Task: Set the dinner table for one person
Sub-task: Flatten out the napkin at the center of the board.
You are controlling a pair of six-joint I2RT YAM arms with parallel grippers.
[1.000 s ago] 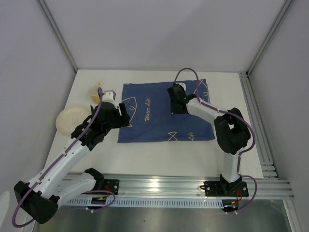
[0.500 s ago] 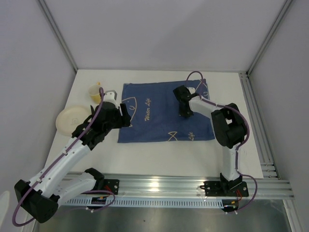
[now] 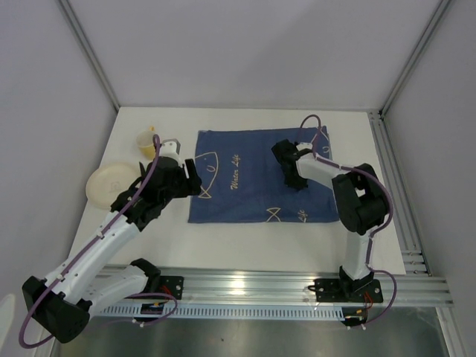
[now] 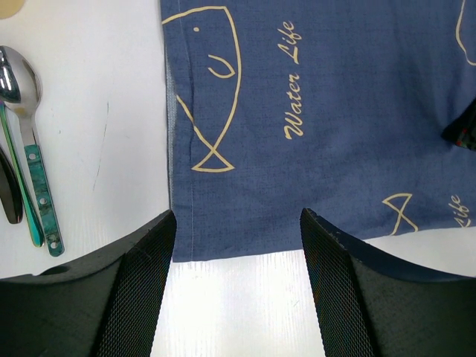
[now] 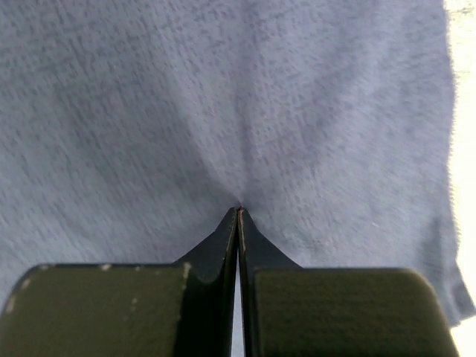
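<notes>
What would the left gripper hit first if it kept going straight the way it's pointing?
Most likely the blue cloth: the open left gripper points at the edge nearest it, by the fish drawing. The cutlery lies off to one side, out of line. Its height above the dinner table is unclear.

Surface [image 3: 223, 245]: one. Cloth [image 3: 256, 178]: one, blue. Plate [image 3: 108, 184]: one. Cup [image 3: 146, 141]: one, yellow. Spoon [image 4: 21, 78]: one. Further utensil handles [image 4: 13, 171] beside it: two, kind unclear. Claws: two, left claw [image 4: 236, 223] and right claw [image 5: 238, 212].
</notes>
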